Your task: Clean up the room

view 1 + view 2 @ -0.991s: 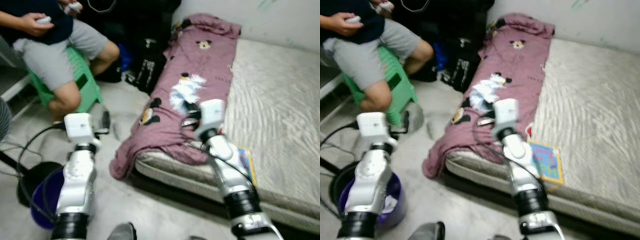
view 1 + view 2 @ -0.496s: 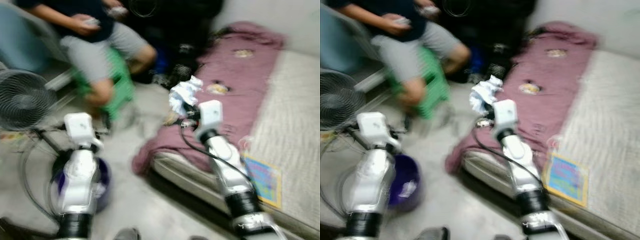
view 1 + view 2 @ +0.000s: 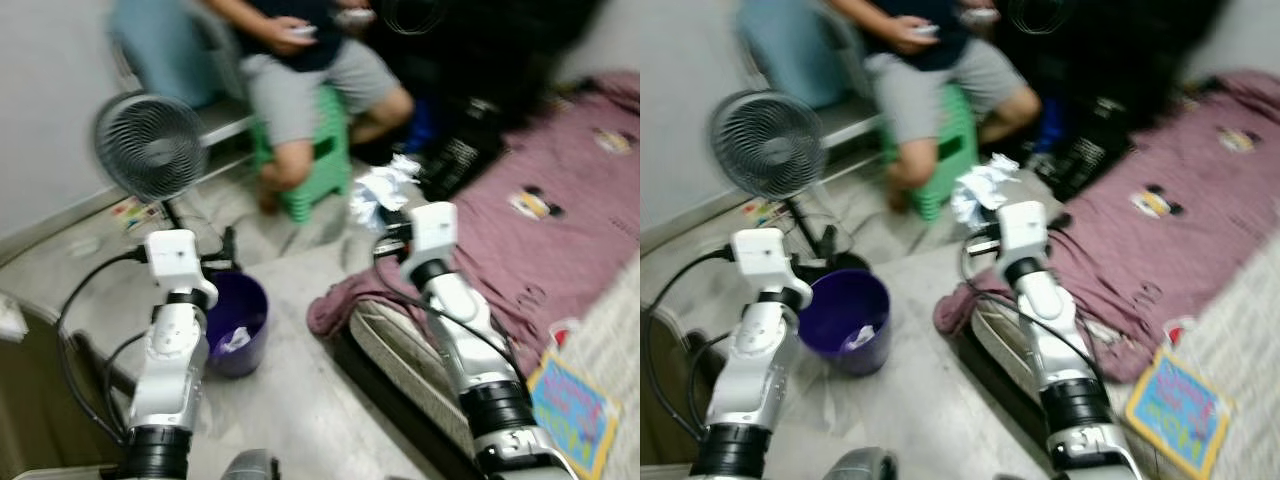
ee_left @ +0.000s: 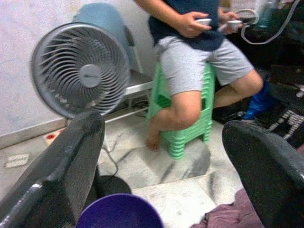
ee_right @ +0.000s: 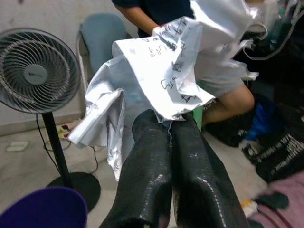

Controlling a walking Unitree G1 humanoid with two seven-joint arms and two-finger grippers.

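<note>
Presently: crumpled white paper [image 5: 156, 71], printed with writing, pinched at its lower edge between the right gripper [image 5: 168, 128]'s two black fingers [image 5: 142, 156], which are pressed together; the wad rises beyond the fingertips, held in the air above the floor beside the bed's maroon blanket [image 3: 530, 240]. Left gripper [image 4: 161, 142]: fingers spread wide, holding nothing, poised over a purple bin [image 3: 845, 318] containing white scraps. Nearby: standing fan [image 3: 150, 150]; a seated person on a green stool [image 3: 315, 175].
</note>
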